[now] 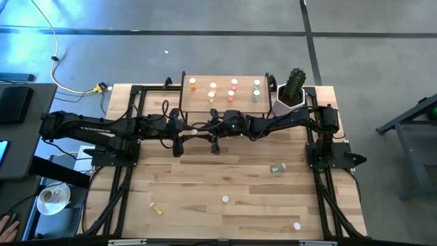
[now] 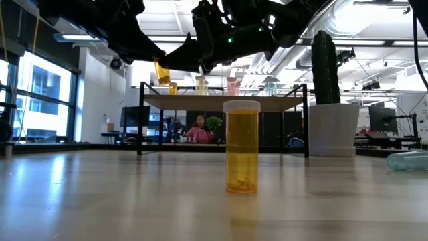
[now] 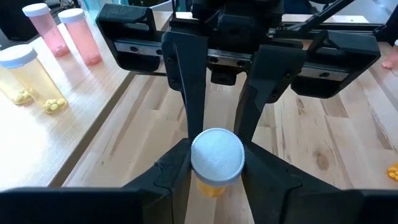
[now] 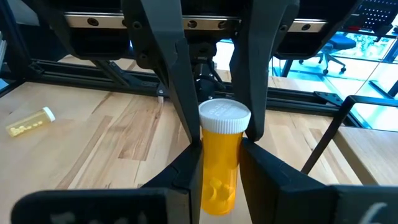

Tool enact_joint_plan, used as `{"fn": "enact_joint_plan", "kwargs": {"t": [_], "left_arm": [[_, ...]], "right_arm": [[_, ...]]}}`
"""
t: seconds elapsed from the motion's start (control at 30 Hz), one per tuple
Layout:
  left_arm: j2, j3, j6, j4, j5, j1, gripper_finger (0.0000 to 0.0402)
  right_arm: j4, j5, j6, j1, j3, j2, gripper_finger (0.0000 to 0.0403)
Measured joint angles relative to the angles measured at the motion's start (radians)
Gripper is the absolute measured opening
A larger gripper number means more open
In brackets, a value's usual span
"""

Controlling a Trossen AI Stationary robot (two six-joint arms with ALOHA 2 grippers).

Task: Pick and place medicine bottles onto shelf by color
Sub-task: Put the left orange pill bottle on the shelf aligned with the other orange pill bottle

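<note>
Twelve medicine bottles (image 1: 277, 167), one shelf (image 1: 222, 102)

Small light-wood shelf on thin black legs (image 1: 224, 96) sits top centre of high view, at far edge of big wooden bench (image 1: 225, 184); white-capped pill bottles stand on it. White pot w/ green cactus (image 1: 292, 92) just right of shelf. Left end effector (image 1: 194, 131) & right end effector (image 1: 205, 130) meet mid-frame, just below shelf, both closed on one orange white-capped bottle (image 4: 219, 155). Loose bottles lie lower left, centre, lower right.

In the high view, the body of the held orange bottle hides under both arms.
</note>
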Motion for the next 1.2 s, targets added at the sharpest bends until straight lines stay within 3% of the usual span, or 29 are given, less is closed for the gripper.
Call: {"fn": "enact_joint_plan", "kwargs": {"t": [0.33,0.6,0.8,1.0,1.2], "left_arm": [[0.001,0.0,0.0,-0.001,0.003,0.0,0.0115],[0.002,0.0,0.008,-0.004,0.0,0.0,0.0115],[0.002,-0.002,0.013,-0.026,-0.061,0.0,0.0115],[-0.003,0.015,0.06,-0.055,-0.108,0.001,0.0115],[-0.003,0.132,0.104,-0.2,-0.118,0.064,0.0115]], "right_arm": [[-0.006,0.003,0.002,-0.002,0.0,0.0,0.0079],[-0.014,0.005,0.051,-0.02,0.0,0.0,0.0166],[-0.056,0.008,0.049,-0.027,0.001,-0.014,0.0213],[-0.142,0.012,0.049,-0.034,0.002,-0.051,0.0222],[-0.22,0.019,0.01,-0.035,0.002,-0.105,0.0222]]}}
